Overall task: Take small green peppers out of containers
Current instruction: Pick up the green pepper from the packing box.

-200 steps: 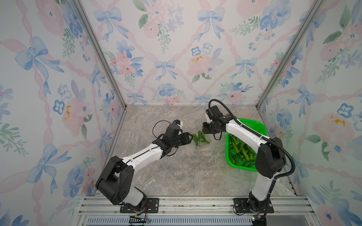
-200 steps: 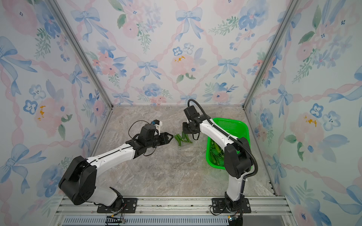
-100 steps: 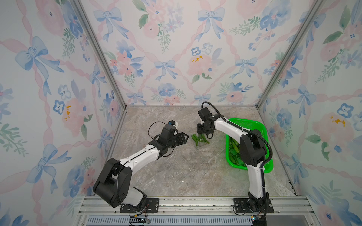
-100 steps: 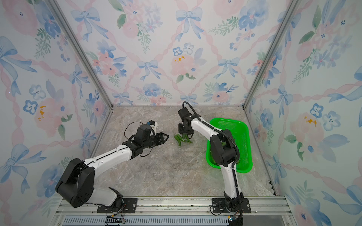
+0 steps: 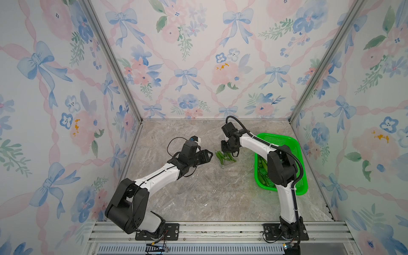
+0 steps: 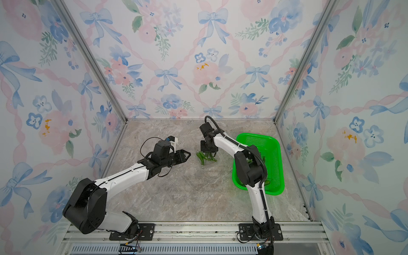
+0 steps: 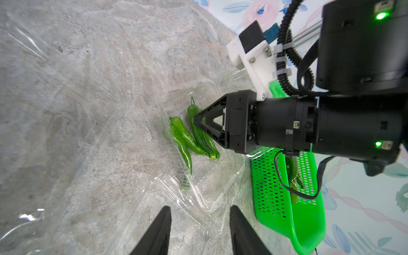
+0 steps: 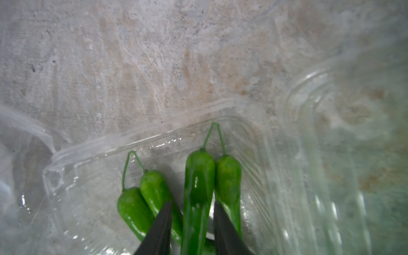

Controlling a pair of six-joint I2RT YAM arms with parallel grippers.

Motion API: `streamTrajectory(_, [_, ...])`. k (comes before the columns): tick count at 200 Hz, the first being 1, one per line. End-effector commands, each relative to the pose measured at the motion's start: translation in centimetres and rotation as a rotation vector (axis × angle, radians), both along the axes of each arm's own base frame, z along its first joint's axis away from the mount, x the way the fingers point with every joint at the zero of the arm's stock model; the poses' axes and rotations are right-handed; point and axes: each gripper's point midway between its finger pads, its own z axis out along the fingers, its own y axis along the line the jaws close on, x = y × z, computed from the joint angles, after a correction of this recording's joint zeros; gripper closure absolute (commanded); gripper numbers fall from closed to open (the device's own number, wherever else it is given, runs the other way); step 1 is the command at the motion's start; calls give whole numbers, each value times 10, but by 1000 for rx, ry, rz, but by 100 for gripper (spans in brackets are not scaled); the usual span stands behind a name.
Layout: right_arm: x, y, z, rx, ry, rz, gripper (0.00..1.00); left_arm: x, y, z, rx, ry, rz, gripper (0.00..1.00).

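Several small green peppers (image 5: 225, 157) (image 6: 206, 157) lie in a clear plastic container (image 7: 207, 198) on the marble floor, mid-table. My right gripper (image 5: 228, 152) (image 6: 208, 152) (image 7: 196, 120) points down into that container. In the right wrist view its fingers (image 8: 192, 202) stand open astride one pepper (image 8: 198, 176), with another pepper on each outer side and a thin gap still showing at one finger. The left gripper (image 5: 209, 155) (image 6: 187, 155) (image 7: 200, 207) hovers open and empty just left of the container's rim.
A bright green perforated basket (image 5: 295, 154) (image 6: 276, 159) (image 7: 276, 176) holding more peppers (image 5: 262, 170) stands at the right, partly behind my right arm. A second clear tray (image 8: 320, 132) sits beside the first. Crumpled clear plastic (image 5: 205, 201) lies nearer the front; walls close three sides.
The right arm swung left from the basket side and came down over the peppers, its jaws narrowing a little. The left arm has barely moved.
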Motion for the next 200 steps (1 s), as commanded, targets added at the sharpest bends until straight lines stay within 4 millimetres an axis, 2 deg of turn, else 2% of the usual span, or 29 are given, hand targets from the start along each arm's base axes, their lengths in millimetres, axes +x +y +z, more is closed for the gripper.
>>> streamTrajectory(1, [-3,1,-14,-36,35,-1,68,3,-2,0,7,-6,-21,54])
streamTrajectory(54, [-4,-1,-25,-54,51,-2,69,3,-3,0,8,-6,-25,54])
streamTrajectory(126, [-3,-2,-28,-55,54,-6,79,4,-4,-3,13,-1,-30,54])
streamTrajectory(152, [-5,0,-18,-36,40,-4,82,4,-4,-4,16,0,-29,54])
streamTrajectory(200, [-10,-3,21,-2,-29,1,84,11,-8,0,14,-9,-32,54])
